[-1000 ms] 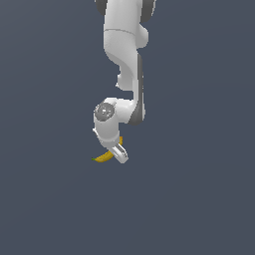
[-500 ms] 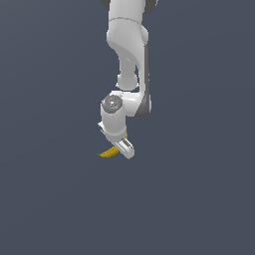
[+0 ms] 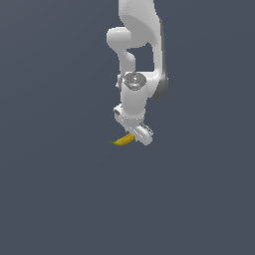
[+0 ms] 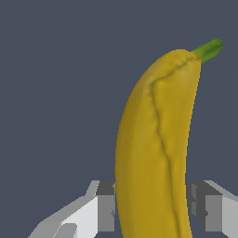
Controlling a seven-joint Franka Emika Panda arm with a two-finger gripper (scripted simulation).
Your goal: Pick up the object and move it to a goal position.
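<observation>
The banana (image 3: 123, 140) is small, curved and yellow with a greenish tip. It sticks out from under my white gripper (image 3: 135, 133) toward the exterior view's left. In the wrist view the banana (image 4: 155, 153) fills the middle, its green tip far from the camera, and its near end sits between my two grey-white fingers (image 4: 104, 204), which press on both sides. The gripper is shut on the banana. The exterior view shows it hanging from the gripper over the plain dark surface.
The white arm (image 3: 142, 45) comes down from the top of the exterior view. A plain dark grey-blue surface (image 3: 60, 189) lies all around. No goal marker shows.
The arm and gripper have moved toward the exterior view's right and slightly up, carrying the banana along. The wrist has turned a little.
</observation>
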